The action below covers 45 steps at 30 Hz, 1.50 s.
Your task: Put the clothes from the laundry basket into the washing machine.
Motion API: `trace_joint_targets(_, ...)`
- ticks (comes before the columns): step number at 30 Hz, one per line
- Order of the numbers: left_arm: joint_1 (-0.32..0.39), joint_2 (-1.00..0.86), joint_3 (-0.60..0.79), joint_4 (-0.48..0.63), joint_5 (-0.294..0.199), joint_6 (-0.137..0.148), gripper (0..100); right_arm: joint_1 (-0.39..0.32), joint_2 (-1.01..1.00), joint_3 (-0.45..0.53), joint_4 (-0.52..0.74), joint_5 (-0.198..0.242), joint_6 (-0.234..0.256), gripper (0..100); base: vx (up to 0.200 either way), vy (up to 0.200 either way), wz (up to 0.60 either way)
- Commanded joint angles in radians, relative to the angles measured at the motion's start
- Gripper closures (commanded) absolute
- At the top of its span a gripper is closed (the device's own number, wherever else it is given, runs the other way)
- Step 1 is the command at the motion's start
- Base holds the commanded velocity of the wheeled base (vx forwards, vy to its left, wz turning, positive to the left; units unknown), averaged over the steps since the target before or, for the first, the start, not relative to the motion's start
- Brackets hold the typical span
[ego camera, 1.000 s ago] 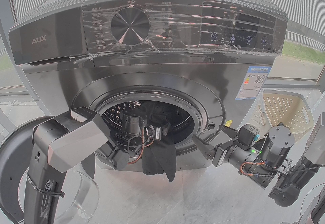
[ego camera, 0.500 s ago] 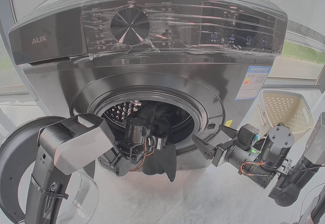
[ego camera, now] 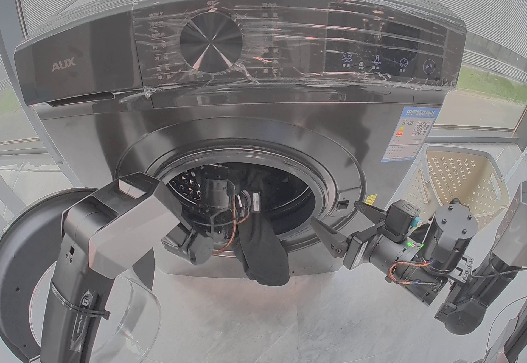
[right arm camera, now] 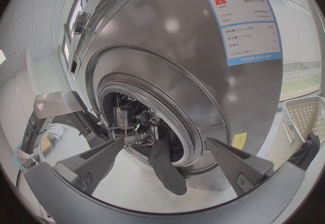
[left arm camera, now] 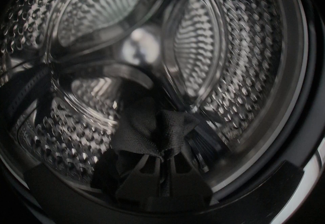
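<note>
The left gripper [left arm camera: 161,162] has closed on the black garment in the door opening of the washing machine [ego camera: 340,155] since a moment ago. The laundry basket [ego camera: 466,175] stands at the machine's right side. The garment lies partly in the drum with its tail hanging over the opening's lower rim, the left gripper is pinched closed on the cloth, and the right gripper [ego camera: 337,214] hangs wide open and empty by the opening's right edge

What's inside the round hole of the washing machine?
The shiny drum with little holes, the left gripper, and a black garment it pinches; part hangs out over the rim. The garment and gripper cover the drum's bottom, so anything lying there is hidden.
</note>
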<state>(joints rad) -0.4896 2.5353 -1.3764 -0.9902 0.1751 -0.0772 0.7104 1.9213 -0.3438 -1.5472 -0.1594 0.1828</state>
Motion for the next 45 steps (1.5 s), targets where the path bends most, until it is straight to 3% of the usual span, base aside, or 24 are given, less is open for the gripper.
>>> trace_joint_targets(1, 0.054, 0.022, -0.151, -0.004, 0.057, -0.007, 100, 0.000, 0.001, -0.006, -0.001, 0.000, 0.000, 0, 0.000, 0.000, 0.00)
trace_joint_targets(8, 0.063, 0.036, -0.162, -0.005, 0.063, -0.006, 100, -0.002, 0.001, -0.012, -0.001, 0.000, 0.000, 0, 0.000, 0.000, 0.00)
trace_joint_targets(9, 0.063, 0.036, -0.162, -0.005, 0.063, -0.006, 0, -0.002, 0.001, -0.012, -0.001, 0.000, 0.000, 0, 0.000, 0.000, 0.00)
trace_joint_targets(13, 0.060, 0.033, -0.156, -0.007, 0.063, -0.013, 0, -0.002, 0.001, -0.012, -0.001, 0.000, 0.001, 0, 0.000, 0.000, 0.00)
trace_joint_targets(18, 0.014, -0.032, -0.018, 0.015, 0.060, -0.021, 0, 0.000, 0.002, -0.012, -0.001, 0.000, 0.001, 0, 0.000, 0.000, 0.00)
trace_joint_targets(25, -0.035, -0.081, 0.157, 0.085, -0.011, -0.021, 0, 0.001, 0.001, -0.014, -0.001, 0.000, 0.004, 0, 0.000, 0.000, 0.00)
trace_joint_targets(38, -0.037, -0.015, 0.152, 0.082, -0.017, -0.010, 0, 0.001, 0.001, -0.014, -0.001, 0.000, 0.004, 0, 0.000, 0.000, 0.00)
trace_joint_targets(39, -0.037, 0.000, 0.145, 0.081, -0.016, -0.009, 100, 0.003, -0.001, -0.014, -0.001, 0.000, 0.004, 0, 0.000, 0.000, 0.00)
trace_joint_targets(45, -0.035, 0.016, 0.125, 0.077, -0.016, -0.009, 100, 0.001, -0.001, -0.014, -0.001, 0.000, 0.004, 0, 0.000, 0.000, 0.00)
